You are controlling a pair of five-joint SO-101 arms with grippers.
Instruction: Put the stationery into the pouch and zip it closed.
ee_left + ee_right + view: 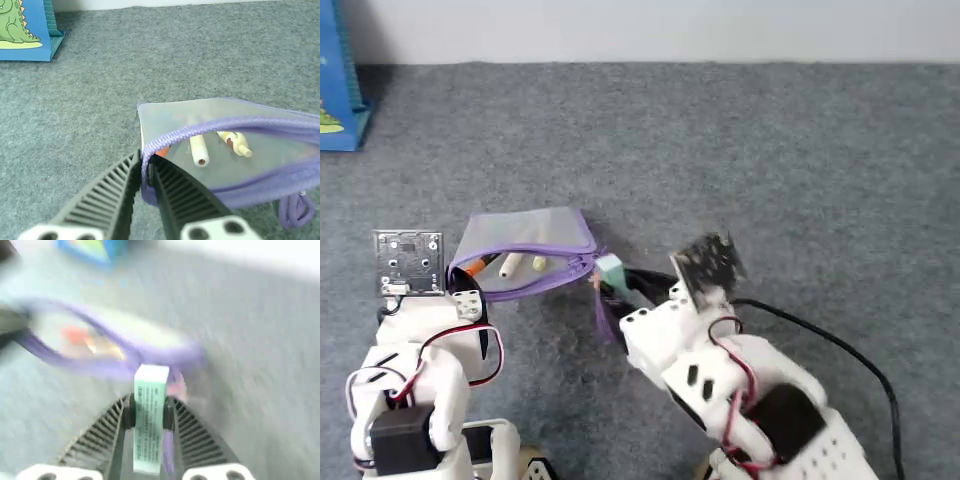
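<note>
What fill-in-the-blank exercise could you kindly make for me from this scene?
1. The left gripper is shut on the rim of the pouch, whose zip is ____.
2. The right gripper holds an eraser that is ____ the pouch.
3. The box beyond the arms is coloured ____.
Missing words: open; outside; blue.

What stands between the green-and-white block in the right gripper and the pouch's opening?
No separate thing. The green-and-white block, in the right gripper, sits at the pouch's nearest end, where its purple zipper edge crosses just ahead of it.
</note>
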